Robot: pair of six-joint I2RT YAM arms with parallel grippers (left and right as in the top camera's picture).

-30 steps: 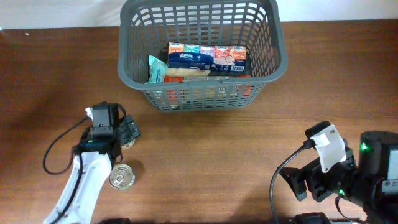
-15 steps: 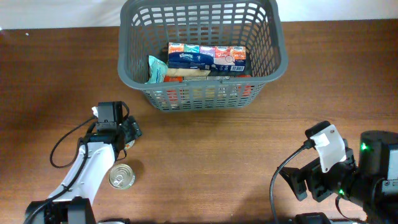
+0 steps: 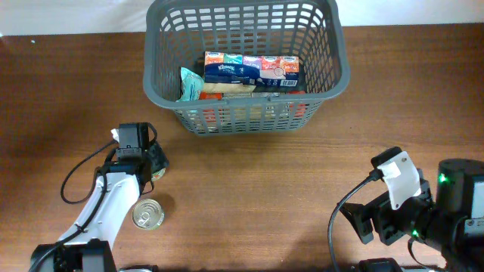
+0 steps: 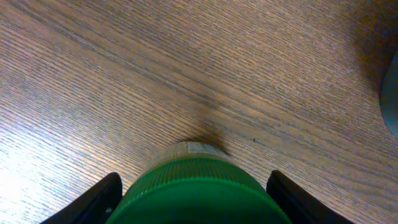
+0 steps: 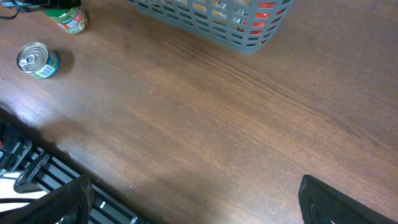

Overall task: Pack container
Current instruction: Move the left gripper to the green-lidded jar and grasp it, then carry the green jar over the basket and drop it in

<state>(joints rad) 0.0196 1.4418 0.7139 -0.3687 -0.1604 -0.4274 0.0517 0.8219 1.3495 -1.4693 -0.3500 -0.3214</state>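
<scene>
The left claw point(image 3: 156, 161) straddles a green-lidded jar point(image 4: 199, 194), one finger on each side of the lid, likely to lift it into the container point(image 3: 189, 117), which stands partly filled at the far middle of the desk point(image 3: 302, 189). The fingers already pinch the lid. The right claw point(image 5: 199, 202) hangs spread wide and empty, well apart, probably awaiting its turn.
</scene>
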